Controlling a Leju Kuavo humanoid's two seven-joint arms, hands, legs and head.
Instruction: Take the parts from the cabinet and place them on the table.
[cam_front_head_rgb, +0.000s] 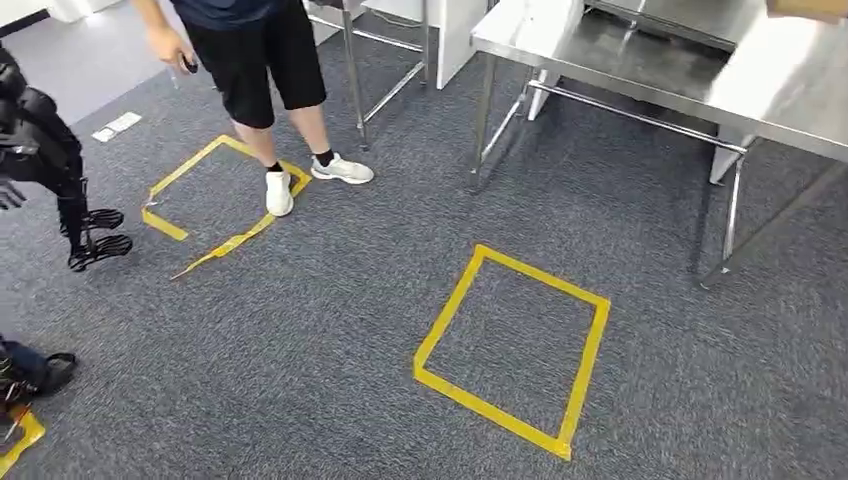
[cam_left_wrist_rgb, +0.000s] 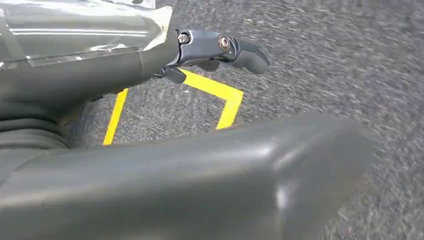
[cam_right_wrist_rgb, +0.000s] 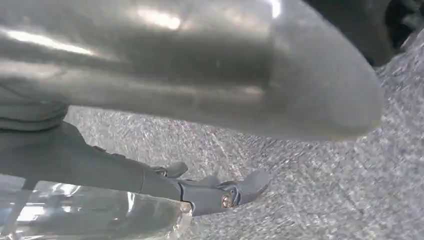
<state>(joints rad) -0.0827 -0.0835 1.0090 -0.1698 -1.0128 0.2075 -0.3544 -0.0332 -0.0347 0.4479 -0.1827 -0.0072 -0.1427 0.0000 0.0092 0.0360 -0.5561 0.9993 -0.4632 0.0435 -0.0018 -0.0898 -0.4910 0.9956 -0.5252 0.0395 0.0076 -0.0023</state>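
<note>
Carpet floor (cam_front_head_rgb: 300, 350): lies under both hanging hands, with wide open room ahead of them for walking.
Table (cam_front_head_rgb: 790, 90): stands ahead on the right hand's side, well apart from both hands. Its near edge and steel leg (cam_front_head_rgb: 483, 120) bound the path.
Person (cam_front_head_rgb: 255, 60): stands ahead on the left hand's side, at a taped square (cam_front_head_rgb: 185, 167).
Tape square (cam_front_head_rgb: 490, 410): lies ahead between the hands' lines of travel, in front of the table. A yellow corner (cam_left_wrist_rgb: 230, 97) lies on the floor beyond the left hand's fingers (cam_left_wrist_rgb: 220, 47).
Left hand (cam_left_wrist_rgb: 100, 75): a clear wrap covers the hand itself. Whether anything is gripped cannot be told.
Right hand (cam_right_wrist_rgb: 100, 165): a clear wrap (cam_right_wrist_rgb: 90, 215) likewise covers the hand itself. Its grip cannot be told either.
Risk: a wide swing could strike the table's edge or leg.
Risk: the person could step into the path.
</note>
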